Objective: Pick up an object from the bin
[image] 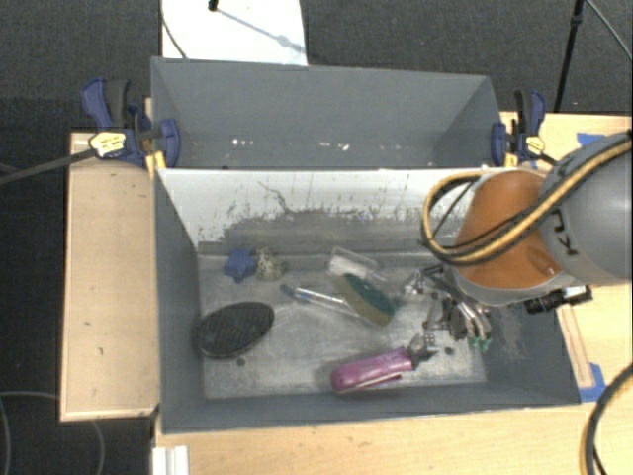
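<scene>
The grey arm [593, 221] stretched in from the right, sloping down to a wrist capped by a rounded orange cover [504, 240] with yellow and black cables [429, 231] looped round its left side, and beneath it the claw [432, 341] hung low, pointing downward and slightly left.

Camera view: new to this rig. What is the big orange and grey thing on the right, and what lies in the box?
One camera looks down into a grey metal bin. The orange-covered bulk is a robot arm reaching in from the right; its gripper hangs beside the right end of a magenta handle-shaped object near the front. Leftward lie a teal-and-tan sponge, a clear tube, a small blue piece and a black oval pad. Whether it grips anything is unclear.
</scene>
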Robot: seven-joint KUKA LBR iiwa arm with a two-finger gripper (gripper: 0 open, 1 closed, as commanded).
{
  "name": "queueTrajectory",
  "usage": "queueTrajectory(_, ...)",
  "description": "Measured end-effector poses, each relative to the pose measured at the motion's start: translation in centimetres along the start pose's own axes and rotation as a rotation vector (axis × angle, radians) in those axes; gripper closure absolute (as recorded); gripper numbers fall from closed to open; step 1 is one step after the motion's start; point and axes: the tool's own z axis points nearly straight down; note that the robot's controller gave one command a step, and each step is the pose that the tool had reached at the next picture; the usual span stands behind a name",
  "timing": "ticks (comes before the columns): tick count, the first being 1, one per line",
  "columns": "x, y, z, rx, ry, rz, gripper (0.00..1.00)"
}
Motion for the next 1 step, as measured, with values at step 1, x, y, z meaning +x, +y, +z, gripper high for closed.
queueTrajectory(1, -5.60, 3.45, -4.17, 0.000, -0.012, 0.188, 0.00)
